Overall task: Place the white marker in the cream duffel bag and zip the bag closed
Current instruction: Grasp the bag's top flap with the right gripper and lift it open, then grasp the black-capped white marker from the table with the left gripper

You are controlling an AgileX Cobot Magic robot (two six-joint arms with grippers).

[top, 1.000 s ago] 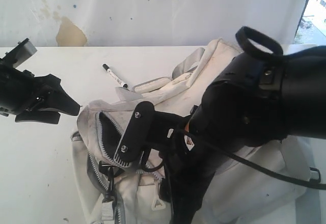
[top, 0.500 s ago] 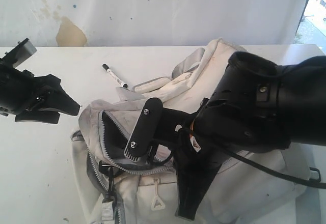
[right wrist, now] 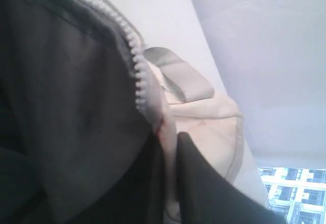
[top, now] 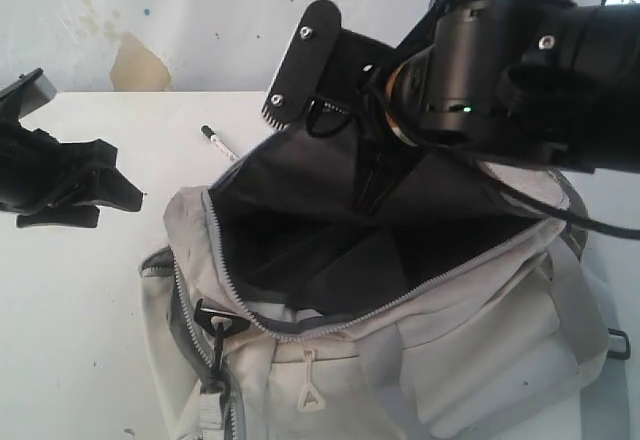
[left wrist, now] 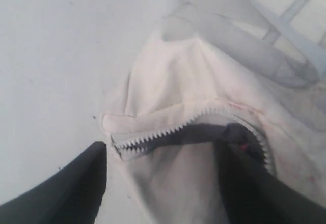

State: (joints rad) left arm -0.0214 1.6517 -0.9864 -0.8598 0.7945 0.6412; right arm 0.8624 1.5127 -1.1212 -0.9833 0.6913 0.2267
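The marker (top: 216,142) is thin and white, with a black cap on the end that shows. Its other end is hidden behind the bag (top: 460,360). It lies on the table (top: 80,320), outside the bag and just beside the raised edge. The bag is cream and smudged. Its zipper (left wrist: 168,131) is undone and its mouth gapes, and inside shows dark grey lining (top: 300,230) in folds. The right gripper (right wrist: 167,137) pinches the upper zipper edge and holds it high. The left gripper (left wrist: 163,150) hangs over the bag's zipper end, jaws wide, gripping nothing.
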